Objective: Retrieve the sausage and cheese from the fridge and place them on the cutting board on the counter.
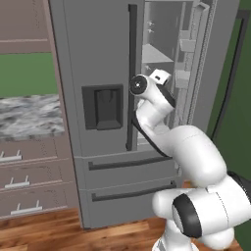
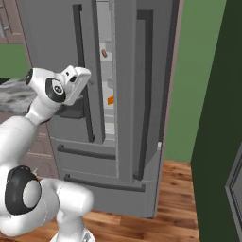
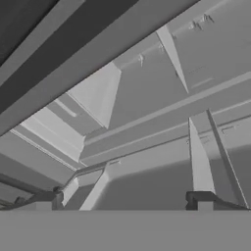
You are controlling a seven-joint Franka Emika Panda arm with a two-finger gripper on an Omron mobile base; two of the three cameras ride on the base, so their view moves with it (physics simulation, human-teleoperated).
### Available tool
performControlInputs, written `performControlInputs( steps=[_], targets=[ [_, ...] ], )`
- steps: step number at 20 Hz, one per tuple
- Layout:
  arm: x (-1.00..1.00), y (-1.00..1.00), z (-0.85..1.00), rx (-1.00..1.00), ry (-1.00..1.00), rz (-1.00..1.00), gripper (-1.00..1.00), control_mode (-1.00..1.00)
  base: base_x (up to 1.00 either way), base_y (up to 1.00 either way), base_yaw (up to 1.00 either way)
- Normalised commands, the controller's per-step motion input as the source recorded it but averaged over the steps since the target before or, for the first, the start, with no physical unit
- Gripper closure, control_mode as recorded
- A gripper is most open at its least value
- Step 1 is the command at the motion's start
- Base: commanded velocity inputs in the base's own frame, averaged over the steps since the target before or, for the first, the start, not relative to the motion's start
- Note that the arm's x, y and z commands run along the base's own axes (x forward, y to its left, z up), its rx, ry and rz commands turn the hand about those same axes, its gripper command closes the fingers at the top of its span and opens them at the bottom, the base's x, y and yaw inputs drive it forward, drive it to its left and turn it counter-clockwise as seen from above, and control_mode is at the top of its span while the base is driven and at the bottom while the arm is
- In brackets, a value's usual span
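Reddish-brown and thin, the sausage (image 2: pixel 103 52) lies on an upper shelf inside the fridge (image 2: pixel 124 94), seen through the gap of the open right door. The orange cheese (image 2: pixel 110 100) sits on a lower shelf. Both look small and light; the sausage is probably soft and may roll — better to pinch it across its middle. The cheese wedge seems firmer, so its flat sides suit the fingers. The gripper (image 3: pixel 126 202) points into the fridge interior, jaws spread wide, holding nothing.
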Motion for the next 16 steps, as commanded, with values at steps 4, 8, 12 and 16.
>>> performControlInputs(
  steps=[4,8,12,16],
  targets=[
    [0.65,-0.39,-0.13,0.0,0.0,-0.01,-1.0,-1.0,0.0,0.0,0.0],
    [0.32,-0.46,0.0,0.0,0.0,-0.05,-1.0,-1.0,0.0,0.0,0.0],
    [0.02,-0.55,0.0,0.0,0.0,-0.1,-1.0,-1.0,0.0,0.0,0.0],
    [0.11,-0.51,0.0,0.0,0.0,-0.09,-1.0,-1.0,0.0,0.0,0.0]
  ],
)
